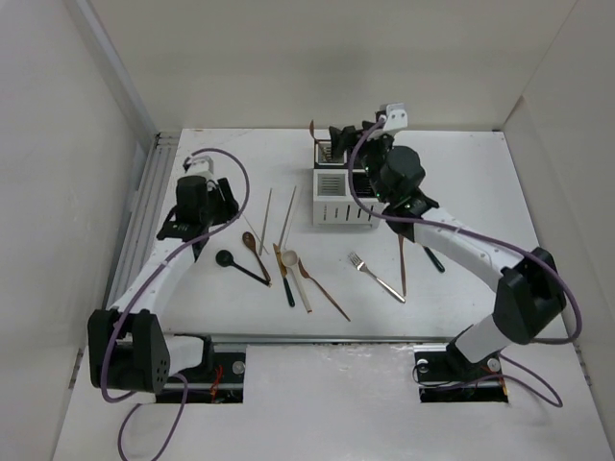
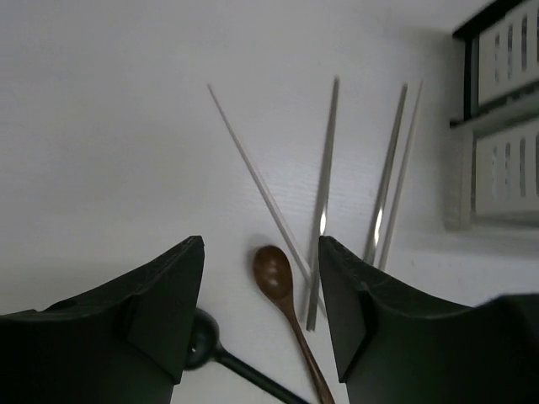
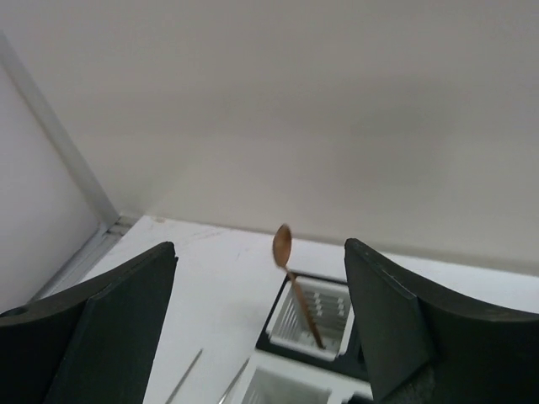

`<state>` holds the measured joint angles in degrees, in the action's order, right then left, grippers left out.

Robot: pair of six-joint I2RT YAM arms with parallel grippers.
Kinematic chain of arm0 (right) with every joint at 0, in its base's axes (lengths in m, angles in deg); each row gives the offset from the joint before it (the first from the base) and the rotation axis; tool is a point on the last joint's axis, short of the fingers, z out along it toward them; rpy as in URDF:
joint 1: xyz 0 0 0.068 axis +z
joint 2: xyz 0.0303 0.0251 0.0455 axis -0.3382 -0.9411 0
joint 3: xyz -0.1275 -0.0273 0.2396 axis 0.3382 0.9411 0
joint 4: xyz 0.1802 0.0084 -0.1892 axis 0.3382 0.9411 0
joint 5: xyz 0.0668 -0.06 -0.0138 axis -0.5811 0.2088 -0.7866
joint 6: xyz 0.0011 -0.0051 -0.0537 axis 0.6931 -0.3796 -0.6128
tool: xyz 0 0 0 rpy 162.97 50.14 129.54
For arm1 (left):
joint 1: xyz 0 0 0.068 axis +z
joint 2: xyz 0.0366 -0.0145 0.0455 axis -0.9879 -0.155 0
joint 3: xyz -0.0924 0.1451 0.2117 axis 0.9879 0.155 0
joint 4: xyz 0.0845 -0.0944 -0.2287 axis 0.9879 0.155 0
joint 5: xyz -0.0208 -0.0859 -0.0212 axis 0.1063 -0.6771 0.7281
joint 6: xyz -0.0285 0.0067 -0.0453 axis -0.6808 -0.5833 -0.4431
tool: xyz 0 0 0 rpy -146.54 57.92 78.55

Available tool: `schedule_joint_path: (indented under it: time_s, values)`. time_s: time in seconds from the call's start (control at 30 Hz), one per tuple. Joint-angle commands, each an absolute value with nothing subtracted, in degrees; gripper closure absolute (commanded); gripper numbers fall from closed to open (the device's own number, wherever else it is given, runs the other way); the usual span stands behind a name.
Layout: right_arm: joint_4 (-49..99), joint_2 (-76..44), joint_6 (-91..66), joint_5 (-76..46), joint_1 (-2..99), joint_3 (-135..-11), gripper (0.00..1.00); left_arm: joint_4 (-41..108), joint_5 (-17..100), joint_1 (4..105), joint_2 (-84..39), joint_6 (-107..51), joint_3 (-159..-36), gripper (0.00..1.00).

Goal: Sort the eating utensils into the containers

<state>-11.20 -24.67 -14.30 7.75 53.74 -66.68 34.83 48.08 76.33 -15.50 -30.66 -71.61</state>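
Note:
The caddy [image 1: 341, 197] stands at the table's back middle. One copper spoon [image 1: 314, 136] leans upright in its far-left compartment, as the right wrist view shows [image 3: 282, 246]. My right gripper [image 1: 351, 133] hovers open and empty over the caddy's back [image 3: 307, 282]. My left gripper [image 1: 227, 200] is open and empty above the table. Between its fingers the left wrist view shows a brown spoon [image 2: 274, 273], with a black spoon [image 2: 202, 341] and pale chopsticks [image 2: 324, 185] beside it. A silver fork [image 1: 375, 276], a copper knife [image 1: 403, 264], another copper spoon [image 1: 322, 288] and a white-bowled spoon [image 1: 288, 257] lie flat in front.
White walls close in the table on the left, back and right. A ridged rail [image 1: 144, 211] runs along the left edge. A black utensil [image 1: 432, 257] lies partly under my right forearm. Purple cables loop off both arms.

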Motion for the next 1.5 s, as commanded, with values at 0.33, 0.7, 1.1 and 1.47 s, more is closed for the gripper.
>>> schedule_joint_path:
  time_s: [0.33, 0.7, 1.1, 1.47]
  values:
    - [5.96, -8.82, -7.38, 21.68, 62.03, -51.42, 0.14, 54.79, 45.85, 60.16, -25.61, -31.38, -73.84, 0.44]
    - [8.42, -2.05, -8.08, 27.84, 62.57, -46.67, 0.14, 55.76, 49.28, 58.49, -31.76, -34.46, -73.84, 0.56]
    - [8.42, -2.04, -13.79, 32.75, 62.57, -46.66, 0.14, 56.29, 49.11, 60.68, -37.82, -35.52, -74.37, 0.61]
    - [8.42, -3.1, -17.49, 36.71, 62.57, -48.25, 0.14, 56.29, 49.11, 61.83, -39.06, -35.52, -74.37, 1.0]
